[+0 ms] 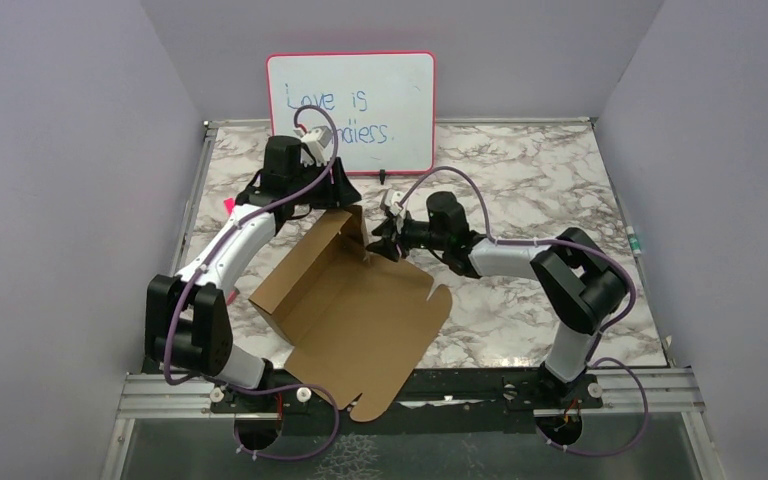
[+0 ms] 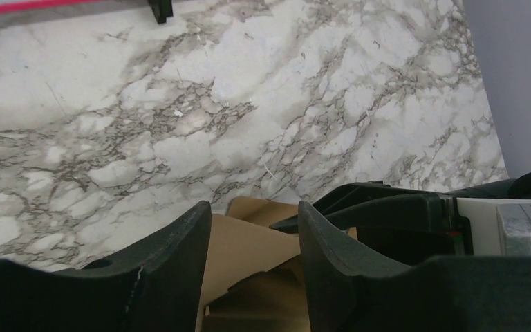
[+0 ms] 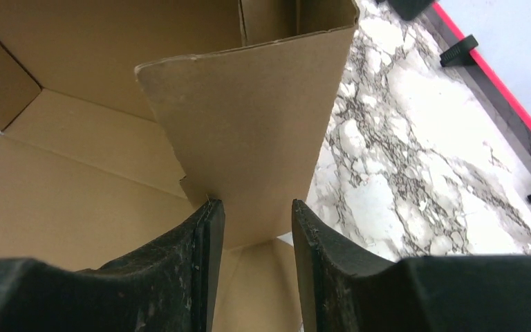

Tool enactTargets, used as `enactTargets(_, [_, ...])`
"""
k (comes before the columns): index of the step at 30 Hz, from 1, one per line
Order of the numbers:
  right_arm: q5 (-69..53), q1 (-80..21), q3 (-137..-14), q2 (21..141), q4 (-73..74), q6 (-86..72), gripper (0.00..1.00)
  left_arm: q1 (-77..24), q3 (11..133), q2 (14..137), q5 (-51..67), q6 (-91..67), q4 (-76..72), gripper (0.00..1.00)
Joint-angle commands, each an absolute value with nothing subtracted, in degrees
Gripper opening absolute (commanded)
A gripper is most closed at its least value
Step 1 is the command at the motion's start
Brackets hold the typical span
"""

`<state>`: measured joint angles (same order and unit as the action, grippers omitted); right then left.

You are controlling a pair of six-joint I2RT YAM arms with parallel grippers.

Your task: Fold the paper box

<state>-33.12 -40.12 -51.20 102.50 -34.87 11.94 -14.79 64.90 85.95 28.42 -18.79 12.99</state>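
Observation:
The paper box is a brown cardboard sheet lying in the middle of the table, its far and left walls folded up. My left gripper hangs over the box's far corner. In the left wrist view its jaws stand apart, with a raised cardboard flap showing in the gap. My right gripper reaches in from the right to that same corner. In the right wrist view it is open, and an upright flap stands just past its fingertips, touching the left finger.
A pink-framed whiteboard with writing leans against the back wall, its black feet on the marble table. A small pink item lies near the left arm. Purple walls close in both sides.

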Motion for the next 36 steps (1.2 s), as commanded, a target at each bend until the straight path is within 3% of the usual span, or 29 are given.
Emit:
enactTargets(1, [-37.22, -40.35, -54.11, 104.41, -37.09, 11.94, 0.46, -12.50, 66.39, 79.81, 25.39, -16.96, 13.71, 0.52])
enactTargets(9, [-39.62, -40.36, -57.24, 106.75, -36.05, 13.45, 0.46, -10.46, 66.27, 77.76, 24.96, -16.64, 15.62, 0.52])
enactTargets(17, [-42.27, -40.38, -58.56, 108.46, -36.76, 14.16, 0.45, -9.93, 63.43, 71.73, 13.66, -12.52, 19.51, 0.45])
enactTargets(24, [-43.88, -40.43, -61.04, 111.07, -36.97, 14.76, 0.45, -9.93, 62.13, 75.14, 21.98, -13.02, 19.33, 0.32])
enactTargets(36, [-44.30, -40.56, -63.57, 112.87, -38.80, 15.96, 0.45, -10.32, 61.72, 77.76, 25.83, -13.15, 19.17, 0.27])
